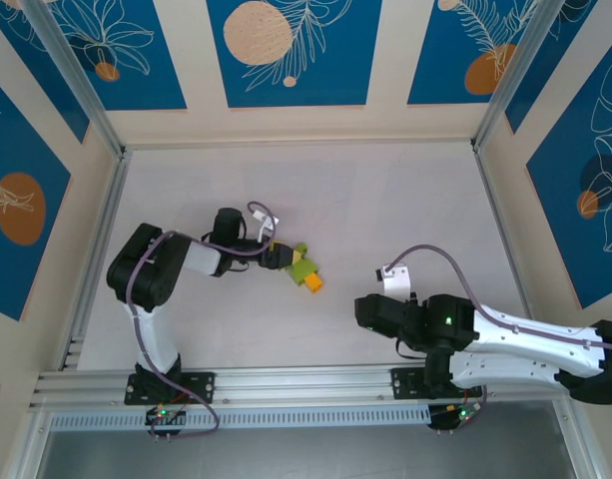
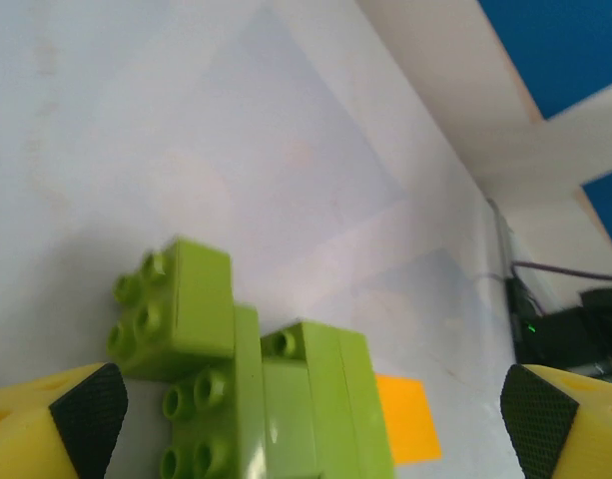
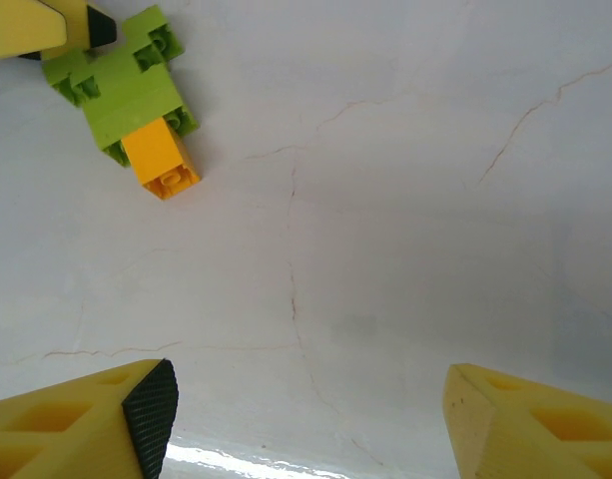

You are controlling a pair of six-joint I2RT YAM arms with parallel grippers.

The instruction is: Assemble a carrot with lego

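**A:** My left gripper [image 1: 278, 255] [image 2: 313, 411] is spread wide, its two black-padded yellow fingers far apart, and it has hold of nothing.

**B:** Where is the carrot, then?

**A:** The carrot [image 1: 305, 267] [image 2: 276, 399] [image 3: 126, 90], a small figure of joined plastic toy bricks, lies flat on the pale table [image 1: 405, 200], right in front of that gripper. From my left wrist, its lime-green bricks sit between the two fingertips. There is clear space to the right pad, and the bricks are close by the left one. Its square orange block [image 1: 313, 283] [image 2: 405, 424] [image 3: 158, 158] points away from the gripper, toward my right arm.

**B:** Does a finger touch it?

**A:** From the right wrist, one left fingertip [image 3: 46, 25] sits just beside the green end. I cannot tell whether it touches.

**B:** And your other hand?

**A:** My right gripper [image 1: 367, 309] [image 3: 315, 409] is only partly open and empty, over bare table. The carrot lies well apart from it, up and to the left in its wrist view, orange end nearest.
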